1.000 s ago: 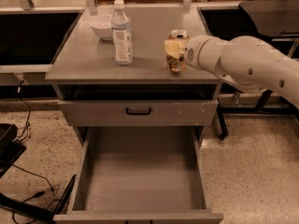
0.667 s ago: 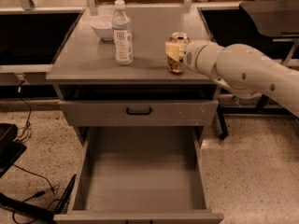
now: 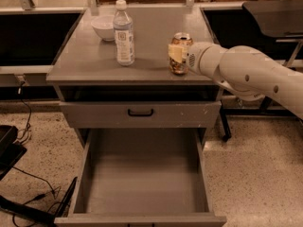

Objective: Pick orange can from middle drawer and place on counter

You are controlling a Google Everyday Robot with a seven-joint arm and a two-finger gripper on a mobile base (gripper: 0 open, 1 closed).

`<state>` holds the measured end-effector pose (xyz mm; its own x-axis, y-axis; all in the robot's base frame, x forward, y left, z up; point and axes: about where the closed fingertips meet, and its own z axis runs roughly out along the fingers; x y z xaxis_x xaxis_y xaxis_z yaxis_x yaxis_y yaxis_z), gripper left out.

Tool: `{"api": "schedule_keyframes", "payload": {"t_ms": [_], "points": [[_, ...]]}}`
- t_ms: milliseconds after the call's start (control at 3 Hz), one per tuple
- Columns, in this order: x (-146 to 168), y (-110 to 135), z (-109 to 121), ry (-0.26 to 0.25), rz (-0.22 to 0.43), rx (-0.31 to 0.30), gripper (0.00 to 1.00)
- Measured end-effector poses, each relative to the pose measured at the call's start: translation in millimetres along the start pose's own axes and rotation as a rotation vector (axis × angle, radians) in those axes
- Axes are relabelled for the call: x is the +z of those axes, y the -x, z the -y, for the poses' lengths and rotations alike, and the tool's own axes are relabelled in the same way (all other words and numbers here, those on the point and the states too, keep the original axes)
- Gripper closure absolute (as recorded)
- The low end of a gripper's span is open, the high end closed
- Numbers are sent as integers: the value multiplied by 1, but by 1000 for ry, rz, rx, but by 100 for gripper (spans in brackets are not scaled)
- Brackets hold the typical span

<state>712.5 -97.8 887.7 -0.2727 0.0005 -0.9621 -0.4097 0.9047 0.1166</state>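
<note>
The orange can (image 3: 180, 63), orange-brown with a silver top, stands upright on the grey counter (image 3: 90, 60) near its front right edge. My gripper (image 3: 178, 54) reaches in from the right on a white arm and is opening around the can; one pale finger (image 3: 174, 52) lies across the can's front. The can's base seems to rest on the counter. The middle drawer (image 3: 142, 178) is pulled fully out below, and its floor is bare.
A clear water bottle (image 3: 124, 34) and a white bowl (image 3: 103, 26) stand on the counter's back left. A shallower drawer front with a black handle (image 3: 140, 112) is shut above the open drawer. Dark furniture (image 3: 274, 13) stands at right, and cables (image 3: 19, 174) lie on the floor at left.
The can and gripper stay at the same spot on the counter. The arm's elbow section has shifted lower.
</note>
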Motion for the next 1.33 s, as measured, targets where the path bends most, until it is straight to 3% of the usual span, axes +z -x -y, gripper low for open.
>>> {"api": "schedule_keyframes", "payload": {"t_ms": [667, 1000, 1333], "points": [[0, 0, 0, 0, 0, 0, 12], [0, 0, 0, 0, 0, 0, 0], [0, 9, -7, 47, 9, -6, 0]]}}
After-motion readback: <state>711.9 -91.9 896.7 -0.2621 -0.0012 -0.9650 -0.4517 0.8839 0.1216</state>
